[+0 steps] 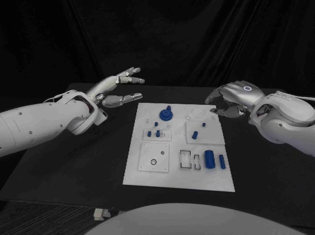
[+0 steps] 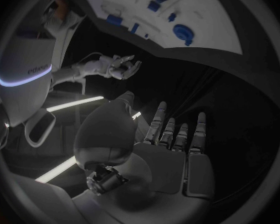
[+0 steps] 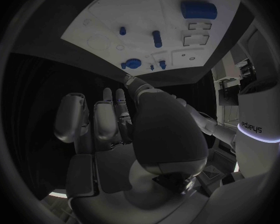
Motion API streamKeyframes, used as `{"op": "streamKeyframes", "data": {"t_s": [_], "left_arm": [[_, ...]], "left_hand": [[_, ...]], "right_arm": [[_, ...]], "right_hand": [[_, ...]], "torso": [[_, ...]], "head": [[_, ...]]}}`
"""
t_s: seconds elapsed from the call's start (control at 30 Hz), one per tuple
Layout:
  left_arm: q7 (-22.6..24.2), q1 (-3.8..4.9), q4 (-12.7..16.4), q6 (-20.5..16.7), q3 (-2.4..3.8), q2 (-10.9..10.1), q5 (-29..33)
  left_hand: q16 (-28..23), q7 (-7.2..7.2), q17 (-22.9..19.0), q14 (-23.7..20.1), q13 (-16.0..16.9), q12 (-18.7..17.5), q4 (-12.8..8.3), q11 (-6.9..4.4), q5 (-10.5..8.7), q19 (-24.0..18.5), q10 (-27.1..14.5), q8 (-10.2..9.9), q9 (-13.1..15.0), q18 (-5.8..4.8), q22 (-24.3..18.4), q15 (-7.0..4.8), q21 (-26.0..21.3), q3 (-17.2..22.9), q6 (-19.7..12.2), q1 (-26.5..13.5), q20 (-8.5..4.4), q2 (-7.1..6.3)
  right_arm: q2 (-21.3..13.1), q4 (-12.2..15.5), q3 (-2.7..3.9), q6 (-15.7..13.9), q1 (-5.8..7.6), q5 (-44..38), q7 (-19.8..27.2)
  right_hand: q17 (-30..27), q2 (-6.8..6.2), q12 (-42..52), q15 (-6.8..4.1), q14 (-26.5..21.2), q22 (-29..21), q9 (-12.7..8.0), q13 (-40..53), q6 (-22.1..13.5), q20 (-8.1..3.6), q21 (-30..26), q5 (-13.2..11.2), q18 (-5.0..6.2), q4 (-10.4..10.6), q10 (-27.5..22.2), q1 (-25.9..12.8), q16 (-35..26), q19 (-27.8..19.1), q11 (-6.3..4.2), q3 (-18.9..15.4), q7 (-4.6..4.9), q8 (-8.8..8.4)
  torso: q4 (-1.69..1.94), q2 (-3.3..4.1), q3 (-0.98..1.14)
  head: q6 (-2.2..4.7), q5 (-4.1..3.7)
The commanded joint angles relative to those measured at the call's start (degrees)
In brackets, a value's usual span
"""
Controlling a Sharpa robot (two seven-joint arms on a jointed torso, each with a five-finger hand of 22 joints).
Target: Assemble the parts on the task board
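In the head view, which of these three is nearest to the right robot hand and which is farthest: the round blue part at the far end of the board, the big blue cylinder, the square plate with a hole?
1. Round blue part, far end of the task board, nearest to the right robot hand.
2. Big blue cylinder, near right area.
3. Square plate with a hole, near left area, farthest.
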Motion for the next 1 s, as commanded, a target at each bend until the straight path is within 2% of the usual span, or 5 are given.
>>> {"op": "streamKeyframes", "data": {"t_s": [0.03,0.13,0.5,0.67,1.0], "left_arm": [[13.67,-0.5,1.76,14.03,0.02,-0.23,25.27],[14.27,-0.97,3.19,18.04,0.01,-0.47,31.76],[15.05,-2.05,4.71,22.78,0.0,-1.36,39.12],[14.76,-2.13,4.67,23.07,0.0,-1.48,39.53],[13.78,-2.3,3.91,23.53,-0.01,-1.17,39.71]], "left_hand": [[-1.8,-0.74,-1.21,-2.13,-0.47,-1.74,0.08,-0.5,-1.36,-2.33,-2.49,-0.78,-1.14,1.28,-5.45,0.49,-0.29,-4.7,-6.97,1.25,0.2,2.08],[-1.8,-1.16,-1.21,-2.13,-0.67,-2.48,0.11,-0.9,-0.56,-2.46,-3.81,-1.07,-1.49,2.72,-7.61,1.01,-0.3,-9.22,-11.42,3.26,0.56,4.3],[-1.8,-0.72,-1.21,-2.13,-0.71,-2.24,0.1,-0.17,3.72,-2.35,-4.48,-1.14,-1.56,4.47,-9.51,2.43,-0.21,-12.52,-12.67,8.05,2.09,6.71],[-1.74,-0.07,-1.15,-1.99,-0.68,-1.74,0.0,0.66,6.41,-2.25,-4.5,-1.11,-1.54,5.43,-10.4,4.21,-0.15,-14.27,-12.72,9.82,2.85,8.22],[-1.44,0.87,-0.88,-1.13,-0.64,-1.11,-0.09,1.71,10.06,-2.04,-4.51,-1.09,-1.52,5.94,-11.26,5.36,-0.04,-15.22,-12.38,14.61,3.07,9.08]], "right_arm": [[1.23,-1.86,0.05,6.98,-0.45,-5.96,-2.05],[2.44,-3.31,0.05,7.4,-0.85,-6.6,-1.67],[5.76,-8.12,0.05,5.45,-3.59,-7.21,3.24],[6.62,-9.78,0.05,5.03,-4.42,-7.24,4.56],[7.83,-12.16,0.05,5.97,-5.35,-7.05,5.77]], "right_hand": [[0.25,0.26,-1.15,-0.43,0.07,7.53,-0.66,-1.68,-0.47,-0.12,-0.87,-2.59,0.72,-0.31,-0.79,1.98,-0.3,-0.33,-0.03,0.09,-0.18,-1.35],[1.91,0.33,-1.22,-0.43,0.46,7.74,-1.03,-2.27,-0.79,-0.12,-0.42,-1.87,0.6,-0.53,-0.43,2.63,0.59,-0.05,0.01,0.46,-0.4,-1.89],[7.37,-0.7,-1.41,-1.06,2.2,9.48,-1.92,-5.69,3.19,-0.74,3.31,-6.33,-0.14,2.05,7.1,0.8,3.82,2.18,-0.79,0.49,0.59,-2.04],[7.2,-0.53,-1.84,-1.18,2.16,9.56,-1.92,-6.4,4.95,-0.8,3.07,-6.84,-0.08,3.02,8.29,0.09,3.7,2.16,-1.15,-0.12,0.73,-1.67],[7.27,-0.45,-2.94,-1.25,2.15,9.75,-2.37,-7.73,5.45,-0.89,2.98,-2.01,-0.12,2.72,10.03,1.63,3.65,2.2,-1.04,1.12,0.31,-2.34]], "torso": [[0.27,-0.5,-0.25],[0.51,-0.52,-0.46],[0.87,-0.35,-0.93],[0.74,-0.42,-0.71],[0.68,-0.42,-0.66]], "head": [[-0.01,-0.22],[-0.01,-0.42],[-0.01,-0.92],[-0.01,-0.77],[-0.01,-1.21]]}}
